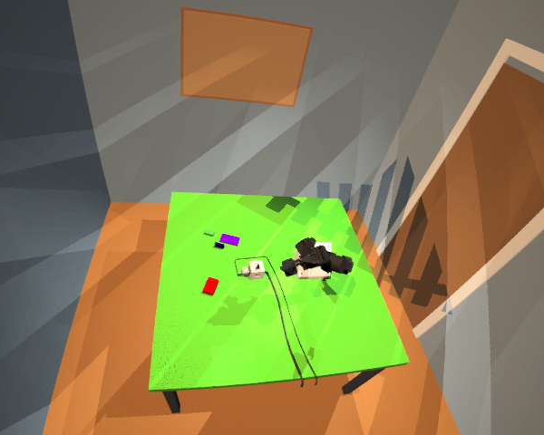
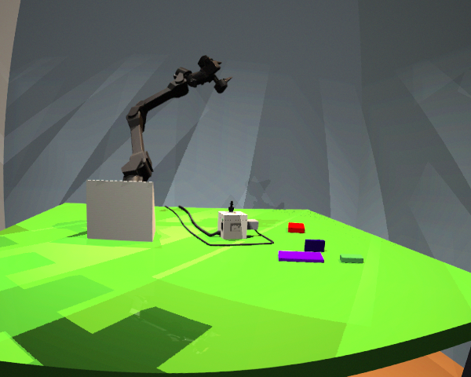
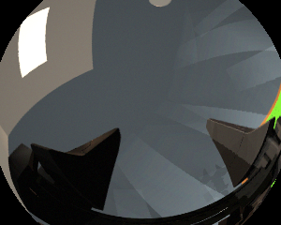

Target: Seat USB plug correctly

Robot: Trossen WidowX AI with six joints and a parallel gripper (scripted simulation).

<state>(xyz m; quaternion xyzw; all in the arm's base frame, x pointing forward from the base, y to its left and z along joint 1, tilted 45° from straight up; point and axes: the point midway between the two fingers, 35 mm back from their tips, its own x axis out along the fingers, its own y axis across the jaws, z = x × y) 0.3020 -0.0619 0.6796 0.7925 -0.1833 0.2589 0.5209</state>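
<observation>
The white power cube (image 1: 253,275) (image 2: 227,232) stands on the green table. The small black USB plug (image 1: 257,265) (image 2: 231,207) stands upright out of its top, its body above the surface. Which way round it sits is too small to tell. My gripper (image 2: 225,71) (image 3: 166,128) is open and empty, raised high above the table, on the robot-base side of the cube in the exterior view. The wrist view shows both fingers wide apart with only walls beyond; cube and plug are out of that view.
A pale adapter (image 1: 245,270) (image 2: 253,224) sits on the cube's side. Black cables (image 1: 282,311) (image 2: 239,244) loop around the cube and run to the table's edge. A red block (image 1: 210,285) (image 2: 296,227), purple slab (image 1: 229,239) (image 2: 301,256), dark blue block (image 1: 219,245) (image 2: 314,245) and green piece (image 1: 208,233) (image 2: 351,258) lie beyond.
</observation>
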